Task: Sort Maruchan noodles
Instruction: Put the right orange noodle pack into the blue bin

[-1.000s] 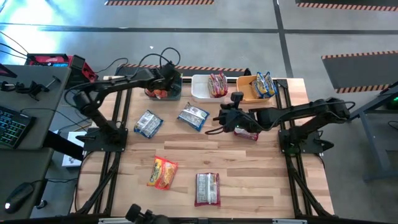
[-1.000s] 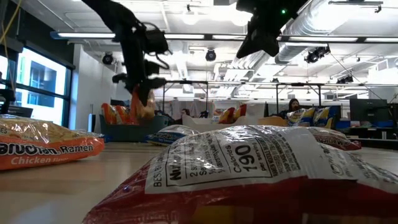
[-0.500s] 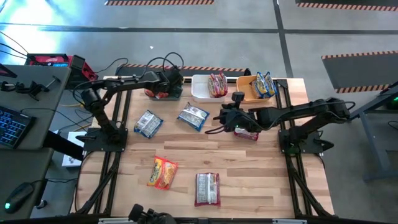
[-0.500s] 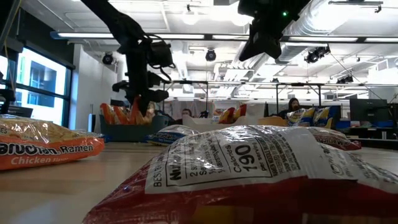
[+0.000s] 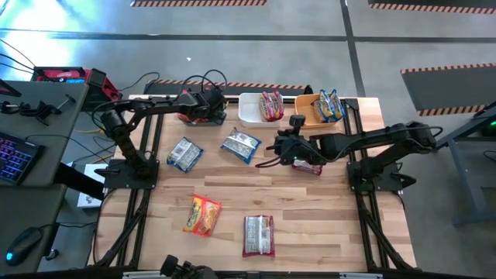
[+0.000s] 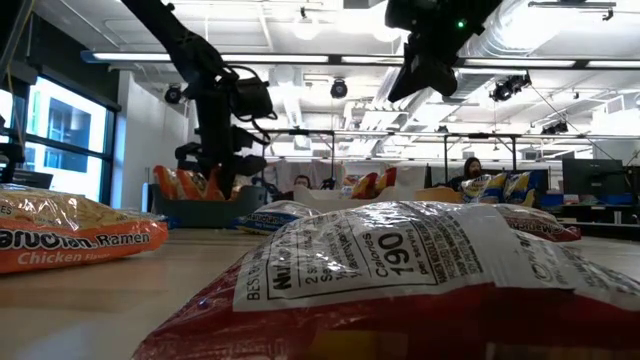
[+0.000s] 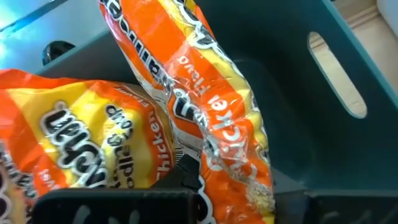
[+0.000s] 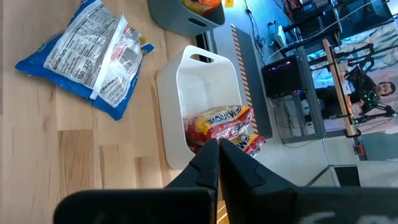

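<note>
- The left gripper (image 5: 203, 107) hung inside the dark-blue rectangular plastic bin (image 5: 218, 118) at the table's far left edge, among orange-red crinkly ramen packets (image 7: 205, 118); whether its fingers were open or closed could not be told.
- One of those packets stood upright between the left gripper's fingers, and "Chicken Flavor" could be read on it in the left wrist view.
- The right gripper (image 5: 283, 147) hovered above mid-table with its fingers pressed together on nothing, just beside a white-maroon ramen packet (image 5: 309, 165) lying under the arm.
- Beyond it sat a white rectangular plastic bin (image 8: 205, 99) holding red-and-white packets (image 8: 221, 124) with part of the Maruchan logo showing, and next to that an orange bin (image 5: 310, 116) with yellow-blue packets (image 5: 329, 105) standing in it.
- Loose on the light wooden table (image 5: 310, 225) lay two blue-and-white packets (image 5: 241, 145), face down and a short way in front of the bins, one showing a nutrition panel in the right wrist view.
- Nearer the front edge lay an orange-red packet (image 5: 202, 214) and another white-maroon packet (image 5: 258, 234).
- In the low view the front white-maroon packet filled the foreground, reading "Calories 190", and the orange one at its side read "Ramen" and "Chicken".
- A dark keyboard (image 5: 15, 159) and a mouse sat on a side desk beside the left arm.
</note>
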